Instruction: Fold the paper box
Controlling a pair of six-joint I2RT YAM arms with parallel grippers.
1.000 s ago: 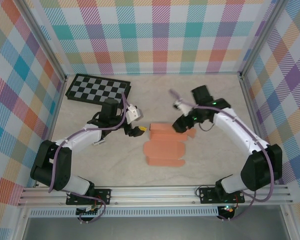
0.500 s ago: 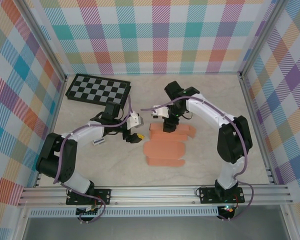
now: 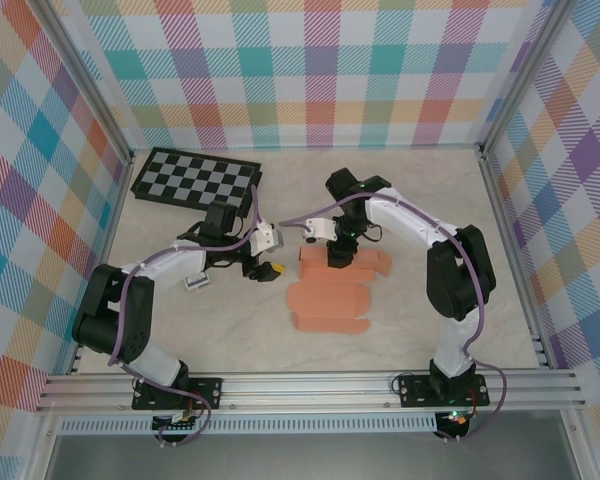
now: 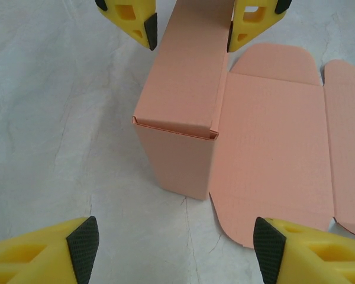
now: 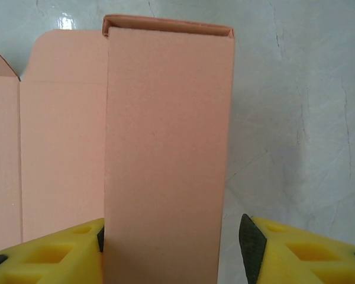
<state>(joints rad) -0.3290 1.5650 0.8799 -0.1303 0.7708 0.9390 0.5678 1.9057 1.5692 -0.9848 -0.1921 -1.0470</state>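
The paper box (image 3: 330,295) is salmon-orange card lying mid-table, its near part still a flat sheet with flaps. Its far strip is folded up into a narrow box-shaped section (image 4: 180,100), the flat panels (image 4: 272,142) spreading beside it. My right gripper (image 3: 337,260) straddles that raised section (image 5: 165,136). Its left pad (image 5: 99,236) touches the card, while its right pad (image 5: 247,239) stands a small gap off the edge, so the jaws are open. My left gripper (image 3: 271,268) is just left of the box, partly open (image 4: 176,248) with nothing held between its pads (image 4: 83,245).
A black-and-grey checkerboard (image 3: 195,178) lies at the back left. Plaid walls (image 3: 320,70) with metal posts close the table on three sides. The right arm's elbow (image 3: 458,265) rises right of the box. Marbled tabletop (image 3: 230,330) spreads in front.
My right arm swung in from the right and set its jaws over the box's raised far section, then narrowed them. The left gripper shifted slightly and narrowed a little.
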